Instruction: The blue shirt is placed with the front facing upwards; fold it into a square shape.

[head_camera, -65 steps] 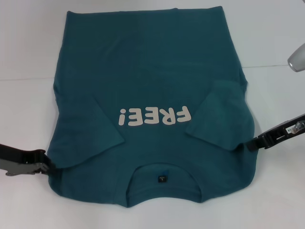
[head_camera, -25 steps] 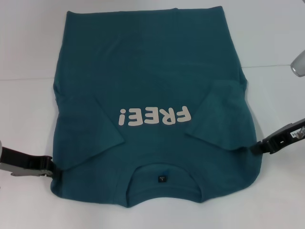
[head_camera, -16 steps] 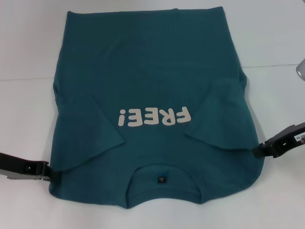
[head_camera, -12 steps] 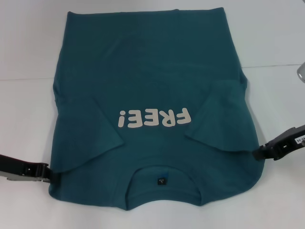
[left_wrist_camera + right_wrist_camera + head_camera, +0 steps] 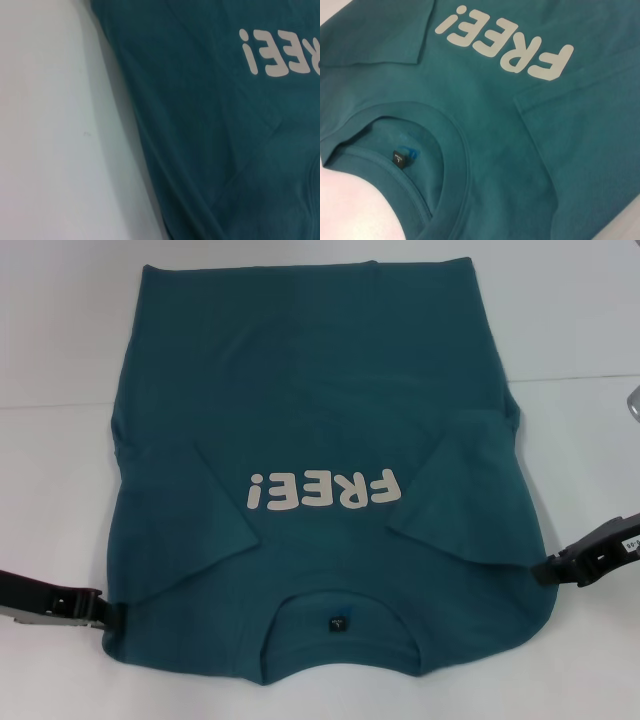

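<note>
Blue shirt (image 5: 320, 390) flat, front up, both sleeves folded inward.

**Black grippers, grey and silver trim**

The left gripper (image 5: 105, 613) is a flat black bar with a light grey plate along its lower side and a small pale screw or rivet set in the black part. The right gripper (image 5: 545, 568) is a blocky black housing, stepped in outline, carrying a small white label with tiny dark print. A rounded silver-grey arm part (image 5: 633, 403) shows at the frame edge
</note>
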Robot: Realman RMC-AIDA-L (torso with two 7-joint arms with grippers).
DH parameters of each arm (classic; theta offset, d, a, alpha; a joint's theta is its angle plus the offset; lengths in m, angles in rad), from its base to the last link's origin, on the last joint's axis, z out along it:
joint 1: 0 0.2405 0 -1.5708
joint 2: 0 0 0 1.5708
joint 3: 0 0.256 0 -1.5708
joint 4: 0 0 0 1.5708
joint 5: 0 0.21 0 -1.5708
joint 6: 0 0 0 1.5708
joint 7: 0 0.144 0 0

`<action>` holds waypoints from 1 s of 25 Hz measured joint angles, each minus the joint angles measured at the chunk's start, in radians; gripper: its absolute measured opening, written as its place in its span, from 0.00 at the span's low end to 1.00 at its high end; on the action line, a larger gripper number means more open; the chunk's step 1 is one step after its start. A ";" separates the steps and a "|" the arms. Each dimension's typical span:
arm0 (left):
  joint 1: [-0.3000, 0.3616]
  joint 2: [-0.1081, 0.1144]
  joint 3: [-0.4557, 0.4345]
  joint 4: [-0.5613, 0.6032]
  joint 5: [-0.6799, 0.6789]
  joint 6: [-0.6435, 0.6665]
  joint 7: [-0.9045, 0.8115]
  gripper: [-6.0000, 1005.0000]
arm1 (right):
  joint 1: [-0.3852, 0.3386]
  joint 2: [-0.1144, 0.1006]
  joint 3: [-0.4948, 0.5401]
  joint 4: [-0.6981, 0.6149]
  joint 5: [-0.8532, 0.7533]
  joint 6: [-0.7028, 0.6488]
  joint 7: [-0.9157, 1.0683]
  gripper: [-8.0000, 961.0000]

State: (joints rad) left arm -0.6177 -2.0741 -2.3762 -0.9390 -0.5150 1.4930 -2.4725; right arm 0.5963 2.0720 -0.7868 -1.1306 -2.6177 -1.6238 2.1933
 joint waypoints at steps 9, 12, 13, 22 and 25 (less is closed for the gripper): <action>0.001 0.000 -0.006 -0.009 0.003 -0.017 -0.006 0.05 | -0.001 0.002 0.001 0.000 0.001 0.002 -0.001 0.05; 0.001 0.002 -0.007 -0.012 0.003 -0.013 -0.008 0.05 | 0.001 0.002 0.001 0.001 0.001 0.005 -0.001 0.05; 0.000 0.003 -0.007 -0.014 0.002 -0.010 -0.009 0.05 | 0.001 0.002 0.000 0.002 0.001 0.008 -0.001 0.05; 0.002 -0.003 -0.009 -0.051 0.001 -0.006 -0.023 0.05 | 0.003 0.001 -0.005 0.009 0.001 0.023 -0.002 0.05; -0.001 -0.003 -0.009 -0.051 -0.005 0.000 -0.024 0.05 | 0.004 0.000 -0.006 0.010 0.001 0.029 -0.003 0.05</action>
State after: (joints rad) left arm -0.6188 -2.0770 -2.3854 -0.9896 -0.5198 1.4927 -2.4966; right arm 0.5998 2.0723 -0.7926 -1.1206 -2.6169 -1.5946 2.1904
